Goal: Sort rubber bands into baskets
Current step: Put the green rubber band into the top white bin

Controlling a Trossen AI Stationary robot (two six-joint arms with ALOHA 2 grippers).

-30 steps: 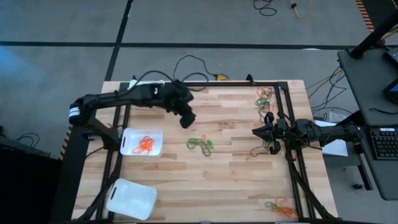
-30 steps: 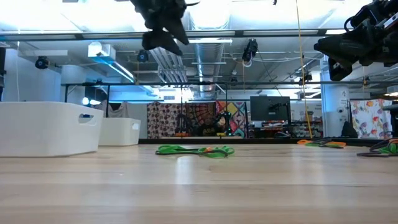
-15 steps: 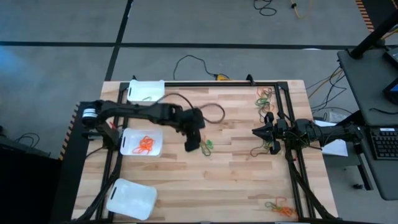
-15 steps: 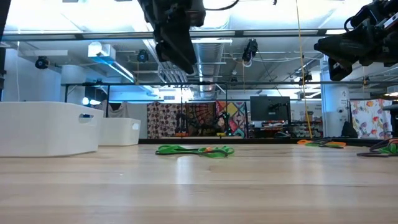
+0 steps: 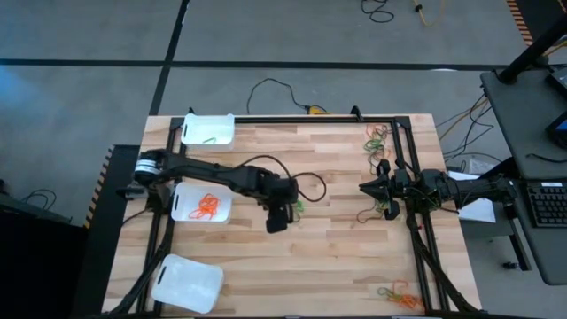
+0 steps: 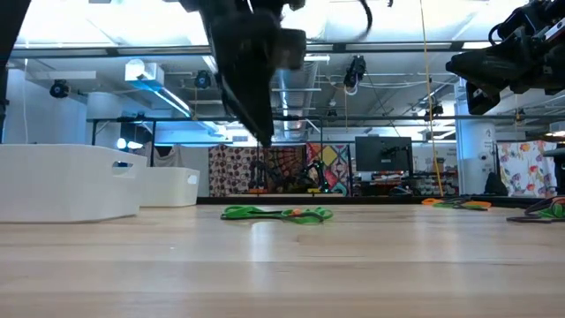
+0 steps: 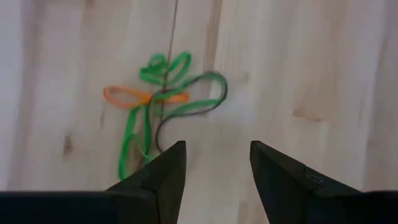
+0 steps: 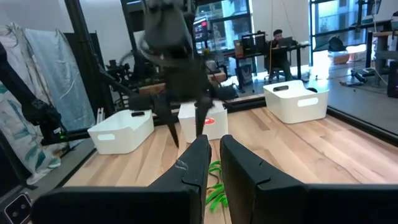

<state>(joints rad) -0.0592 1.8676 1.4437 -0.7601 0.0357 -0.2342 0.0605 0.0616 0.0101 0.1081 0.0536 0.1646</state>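
The high view looks straight down on the whole table [image 5: 337,248] from well above. The low view sits at tabletop height, facing level across the wood into the room. The left wrist view points down, close over a tangle of rubber bands [image 7: 158,106]. The right wrist view looks across the table at the left arm [image 8: 177,68]. All four share that tangle.

left end effector [image 6: 265,140] above rubber bands [image 6: 276,213]
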